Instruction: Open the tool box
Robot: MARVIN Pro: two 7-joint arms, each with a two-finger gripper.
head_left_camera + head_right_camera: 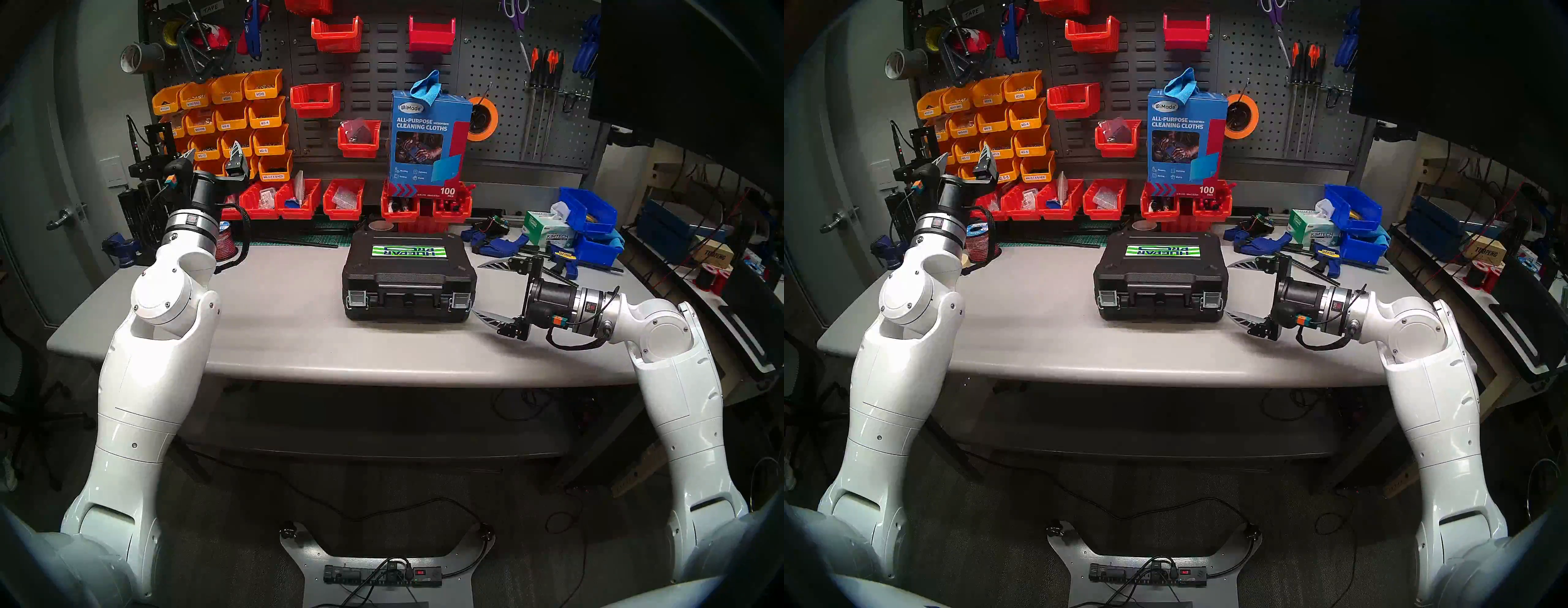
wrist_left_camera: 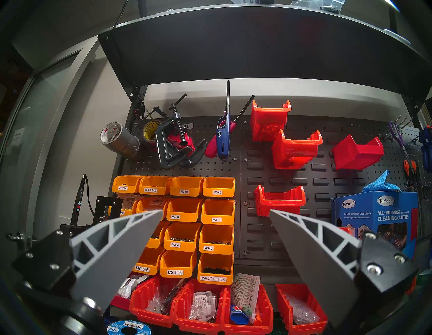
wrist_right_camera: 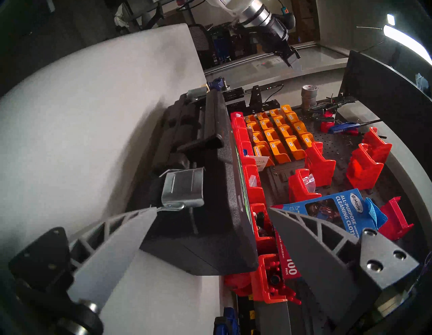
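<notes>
On the grey tabletop [image 1: 275,331] the black hard-plastic tool box [image 1: 408,276] lies shut, its silver metal latches facing us. Our right gripper [image 3: 211,214] is spread wide beside the box's right end, one fingertip just at the right-hand latch [image 3: 182,187]. We judge it best to hook that latch's free lip and flip it away gently. Our left gripper [image 2: 216,211], also wide, hangs raised, well apart.
</notes>
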